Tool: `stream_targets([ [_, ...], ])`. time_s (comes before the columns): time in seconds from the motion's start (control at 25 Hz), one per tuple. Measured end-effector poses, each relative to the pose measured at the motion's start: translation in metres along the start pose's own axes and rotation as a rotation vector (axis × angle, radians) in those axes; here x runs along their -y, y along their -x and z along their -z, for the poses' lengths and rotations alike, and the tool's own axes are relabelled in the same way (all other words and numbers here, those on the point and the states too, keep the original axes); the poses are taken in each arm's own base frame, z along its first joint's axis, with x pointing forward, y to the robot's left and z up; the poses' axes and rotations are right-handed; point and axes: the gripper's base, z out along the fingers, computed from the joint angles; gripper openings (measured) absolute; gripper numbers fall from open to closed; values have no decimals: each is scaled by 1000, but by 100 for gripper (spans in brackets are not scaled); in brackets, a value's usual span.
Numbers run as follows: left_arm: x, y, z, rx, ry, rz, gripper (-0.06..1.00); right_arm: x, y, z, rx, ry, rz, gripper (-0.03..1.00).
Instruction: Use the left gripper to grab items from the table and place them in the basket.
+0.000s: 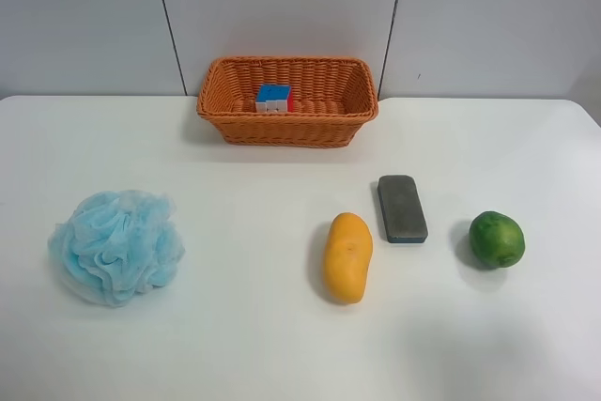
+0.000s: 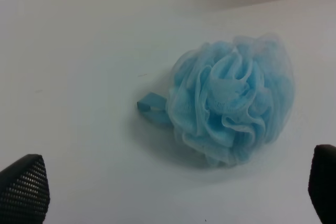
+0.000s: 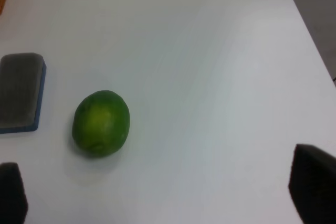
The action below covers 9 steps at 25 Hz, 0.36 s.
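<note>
White table (image 1: 235, 345) runs wide under a grey panelled wall; going from the high view's left, a blue bath sponge (image 1: 116, 246) sits alone, well apart from everything else; next, at the far edge, the basket (image 1: 287, 127) holds the puzzle cube (image 1: 273, 99), already inside near the front rim; then a mango (image 1: 347, 256), a grey eraser (image 1: 402, 208) just beside it, and a green fruit (image 1: 496, 239) near the right edge; no arm shows in that view.

From the left wrist, the left gripper (image 2: 173, 192) hangs over the sponge with its jaws spread wide, one fingertip at each lower corner, holding nothing; the right gripper (image 3: 157, 192) likewise stands open above the green fruit, touching nothing.

One item looks done and the sponge seems next; that calls for lowering the left jaws around the soft ruffles, closing firmly enough that the mesh does not slip, lifting, and carrying it over the basket rim.
</note>
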Motion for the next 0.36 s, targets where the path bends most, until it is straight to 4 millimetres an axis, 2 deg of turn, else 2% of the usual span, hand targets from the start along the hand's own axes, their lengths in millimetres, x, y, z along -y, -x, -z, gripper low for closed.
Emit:
stream_targets([
  [0.36, 0, 0, 0, 0, 0, 0, 99, 0, 0, 0, 0, 0, 0, 99],
])
